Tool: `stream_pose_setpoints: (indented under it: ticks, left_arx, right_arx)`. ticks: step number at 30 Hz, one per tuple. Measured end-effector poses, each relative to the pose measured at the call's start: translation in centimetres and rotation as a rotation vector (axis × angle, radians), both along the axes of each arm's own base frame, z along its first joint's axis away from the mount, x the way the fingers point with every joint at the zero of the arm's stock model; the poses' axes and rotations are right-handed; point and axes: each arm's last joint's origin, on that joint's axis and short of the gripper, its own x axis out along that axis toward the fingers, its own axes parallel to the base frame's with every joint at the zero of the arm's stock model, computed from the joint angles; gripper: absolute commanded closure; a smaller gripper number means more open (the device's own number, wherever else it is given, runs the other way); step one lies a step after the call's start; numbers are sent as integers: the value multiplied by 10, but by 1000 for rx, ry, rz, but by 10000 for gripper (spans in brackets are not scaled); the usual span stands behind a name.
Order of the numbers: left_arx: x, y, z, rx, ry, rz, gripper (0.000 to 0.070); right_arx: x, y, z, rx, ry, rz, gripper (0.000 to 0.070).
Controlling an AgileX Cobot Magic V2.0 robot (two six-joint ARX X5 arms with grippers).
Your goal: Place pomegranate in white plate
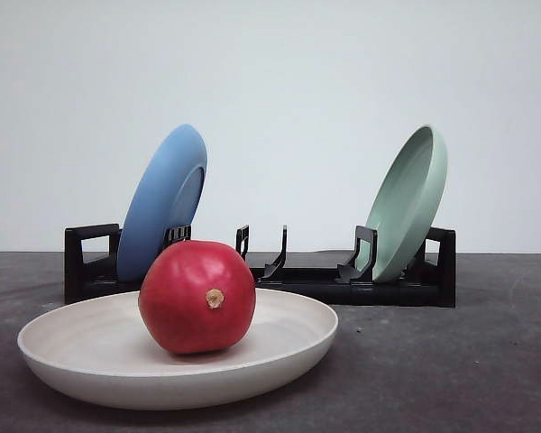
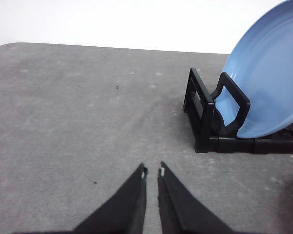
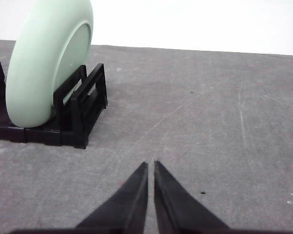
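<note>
Already the pomegranate (image 1: 197,297) sits in the white plate (image 1: 81,338), near its middle, stem nub toward me — placement looks done. My left gripper (image 2: 152,172) and right gripper (image 3: 151,165) are both closed on nothing, over bare table (image 3: 210,122) (each beside the black rack (image 1: 361,287)). I'd hold both 2 arms clear — no nudging the rim.

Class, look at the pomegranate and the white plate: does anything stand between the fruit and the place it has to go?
No. The pomegranate already sits in the white plate, so nothing visible stands between them.
</note>
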Motion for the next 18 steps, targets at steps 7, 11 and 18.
stream_pose_setpoints:
  ticks: [7,11,18]
  left_arx:
    - [0,0,0,0,0,0,675]
    - [0,0,0,0,0,0,675]
    - [0,0,0,0,0,0,675]
  right_arx:
    - [0,0,0,0,0,0,684]
    - [0,0,0,0,0,0,684]
    - [0,0,0,0,0,0,684]
